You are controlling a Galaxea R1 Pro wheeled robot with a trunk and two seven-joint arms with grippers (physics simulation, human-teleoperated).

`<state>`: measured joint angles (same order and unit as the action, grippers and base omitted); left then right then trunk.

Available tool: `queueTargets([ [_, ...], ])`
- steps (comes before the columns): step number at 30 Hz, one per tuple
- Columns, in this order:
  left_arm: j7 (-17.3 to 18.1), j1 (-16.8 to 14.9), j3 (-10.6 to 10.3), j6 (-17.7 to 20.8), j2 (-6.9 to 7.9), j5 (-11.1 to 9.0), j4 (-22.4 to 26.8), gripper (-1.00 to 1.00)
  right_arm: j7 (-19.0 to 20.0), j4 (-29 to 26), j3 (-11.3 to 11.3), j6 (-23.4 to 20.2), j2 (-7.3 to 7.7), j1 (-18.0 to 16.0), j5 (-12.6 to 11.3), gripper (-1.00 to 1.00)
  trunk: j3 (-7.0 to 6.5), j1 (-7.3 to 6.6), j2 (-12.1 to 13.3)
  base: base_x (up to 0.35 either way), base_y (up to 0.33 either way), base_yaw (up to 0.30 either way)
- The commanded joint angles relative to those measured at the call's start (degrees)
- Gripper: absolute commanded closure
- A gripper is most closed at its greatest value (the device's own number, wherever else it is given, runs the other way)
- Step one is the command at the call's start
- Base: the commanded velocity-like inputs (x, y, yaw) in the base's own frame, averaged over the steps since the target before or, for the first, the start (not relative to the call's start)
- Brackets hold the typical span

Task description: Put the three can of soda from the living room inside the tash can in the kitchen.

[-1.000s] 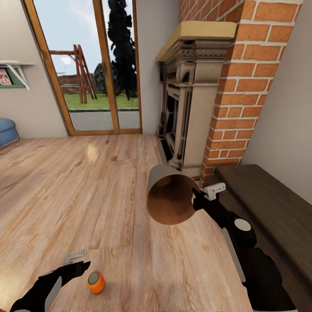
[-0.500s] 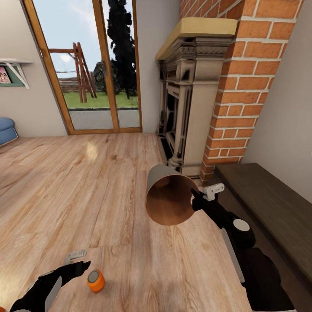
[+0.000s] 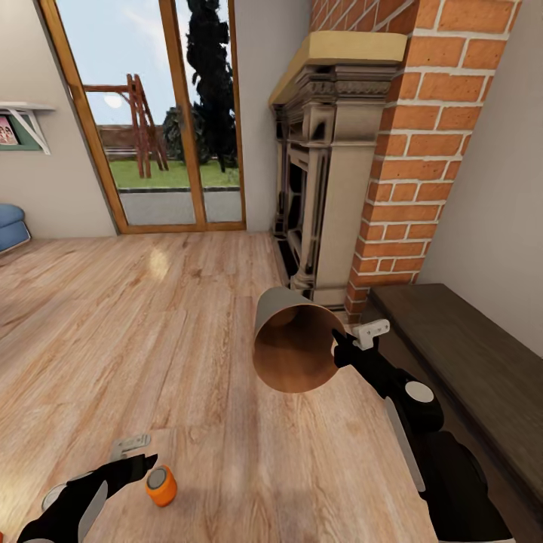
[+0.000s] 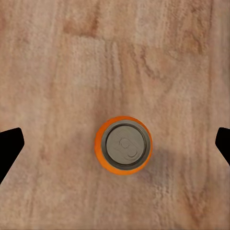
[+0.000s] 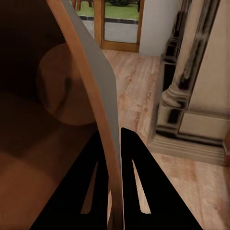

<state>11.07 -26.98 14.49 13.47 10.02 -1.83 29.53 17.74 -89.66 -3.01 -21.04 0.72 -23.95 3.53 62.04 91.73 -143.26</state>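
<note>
Nearest, low at the left: left gripper [image 3: 134, 451] spread wide, poised over an upright soda can [image 3: 161, 486] on the wood floor [image 3: 188, 339], the can's grey top centred between the dark fingertips [image 4: 10, 143] without touching them. Further on, right gripper [image 3: 348, 341] pinching the rim of the trash can [image 3: 290, 348], held off the floor and tipped with its brown mouth toward the camera. Beyond, fireplace [image 3: 317, 173] and brick chimney [image 3: 422, 151]; farthest, glass doors [image 3: 158, 113].
</note>
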Motion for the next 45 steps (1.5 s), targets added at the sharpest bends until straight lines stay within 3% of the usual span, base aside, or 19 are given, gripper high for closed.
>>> queueTargets([
  [1,0.00,0.00,0.00,-0.01,0.00,0.00,0.00,-1.00,0.45,-0.08,0.03,-0.06,-0.01,-0.03,-0.63,1.00,-0.01,-0.01,-0.01,-0.002,-0.008,0.000],
  [32,0.00,0.00,-0.04,-0.02,0.00,-0.07,0.01,-1.00,0.54,0.01,0.04,0.01,0.02,0.04,-0.64,1.00,-0.01,-0.01,-0.01,0.040,-0.032,0.000],
  [45,0.02,0.00,0.01,-0.02,0.00,-0.01,0.01,-1.00,0.54,0.01,0.10,0.03,0.07,0.04,-0.65,1.00,2.87,0.33,-0.18,0.000,0.000,0.000],
])
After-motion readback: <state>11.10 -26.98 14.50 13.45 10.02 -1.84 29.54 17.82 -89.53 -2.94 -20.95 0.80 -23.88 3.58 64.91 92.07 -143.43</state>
